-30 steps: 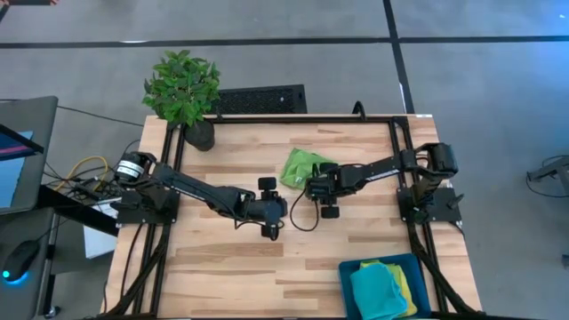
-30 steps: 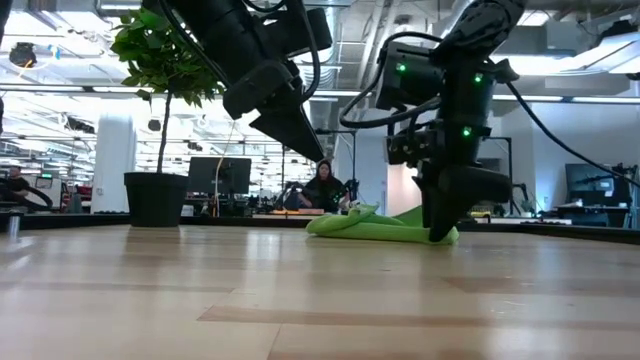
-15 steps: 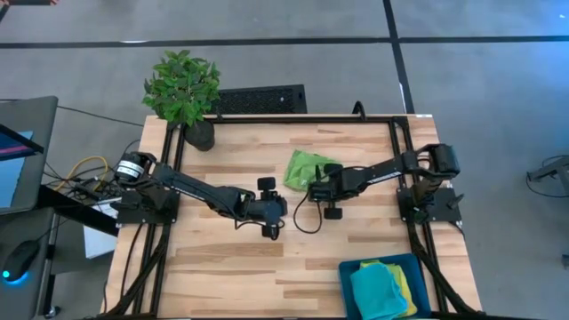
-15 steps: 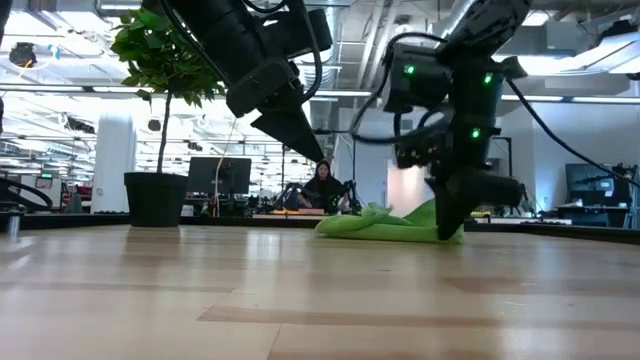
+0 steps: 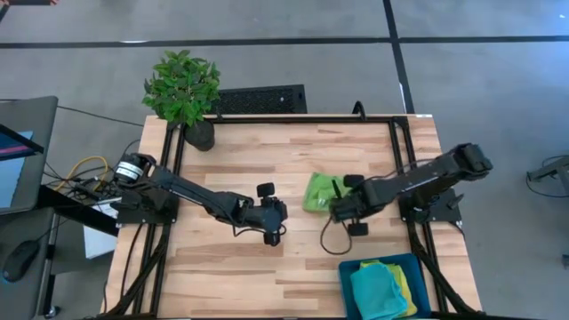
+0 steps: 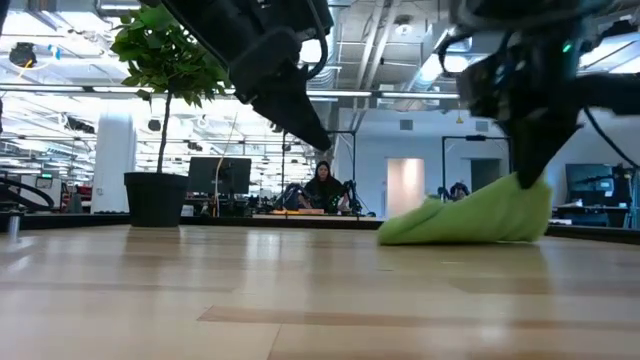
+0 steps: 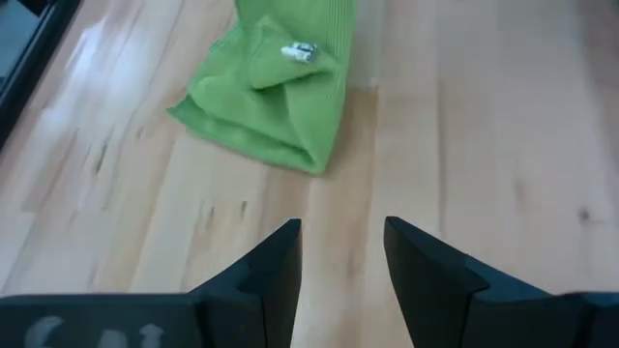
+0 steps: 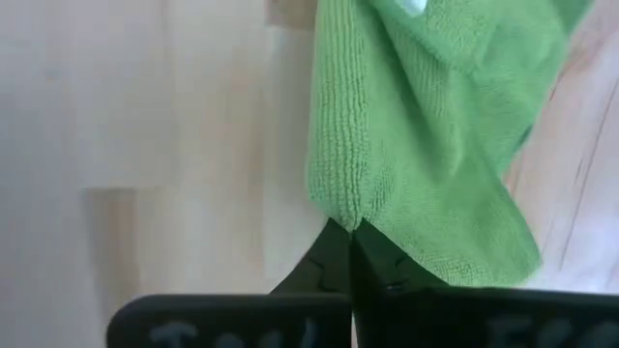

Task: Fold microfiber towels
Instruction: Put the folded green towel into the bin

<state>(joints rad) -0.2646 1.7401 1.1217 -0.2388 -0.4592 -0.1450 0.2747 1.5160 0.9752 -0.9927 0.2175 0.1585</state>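
Note:
A crumpled lime green microfiber towel (image 5: 317,191) lies right of the table's middle, and my right gripper (image 5: 338,208) is shut on its near right end. In the low view that end (image 6: 528,190) is raised and the rest (image 6: 425,230) lies on the wood. My left gripper (image 5: 283,212) hovers open just left of the towel, above the table, holding nothing; its wrist view shows the towel (image 7: 274,92) ahead of the fingers. A turquoise towel (image 5: 378,292) and a yellow one (image 5: 404,286) lie in a blue bin. My right gripper pinches the green towel's edge (image 8: 340,198) between its two shut fingers, at a fold or corner of the near right end. The fingers slant down from above. That end is lifted off the wood and the rest of the towel trails slack on the table.
The blue bin (image 5: 345,272) sits at the near right corner. A potted plant (image 5: 185,89) stands at the far left corner. Black frame rails (image 5: 302,118) run along the table's far, left and right edges. Bare wood lies near and left of the grippers.
My right gripper has gone toward the table's near and right edges, dragging the green towel along with it. The towel's held end has risen while the rest slid over the wood. The right arm now stretches higher across the table.

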